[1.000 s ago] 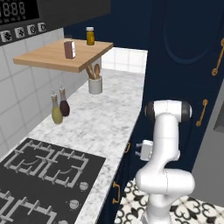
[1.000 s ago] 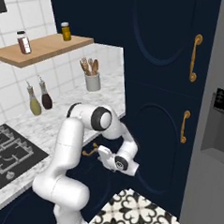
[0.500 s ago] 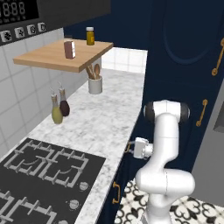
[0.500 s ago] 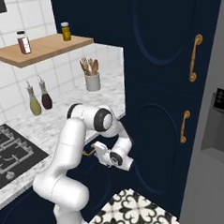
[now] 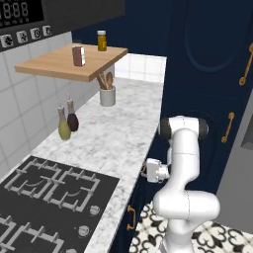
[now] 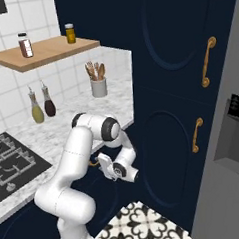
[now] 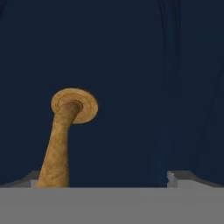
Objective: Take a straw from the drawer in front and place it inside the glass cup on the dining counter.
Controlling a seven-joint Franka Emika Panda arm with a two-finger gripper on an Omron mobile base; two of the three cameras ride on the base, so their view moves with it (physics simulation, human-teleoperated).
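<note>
A brass drawer handle (image 7: 65, 140) is running out of the hand view at its lower edge, its far end cut off. The gripper (image 6: 100, 162) is sitting tucked under the marbled worktop (image 6: 67, 132), fingers too small and shadowed to tell apart in the base views.

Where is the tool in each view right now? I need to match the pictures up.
Left base view: the tool is at centre, just below the worktop edge, against the navy cabinet front.
Right base view: lower left of centre, at the brass handle.
Hand view: the fingertips rise at the bottom.
Shared landmark: that brass handle.
</note>
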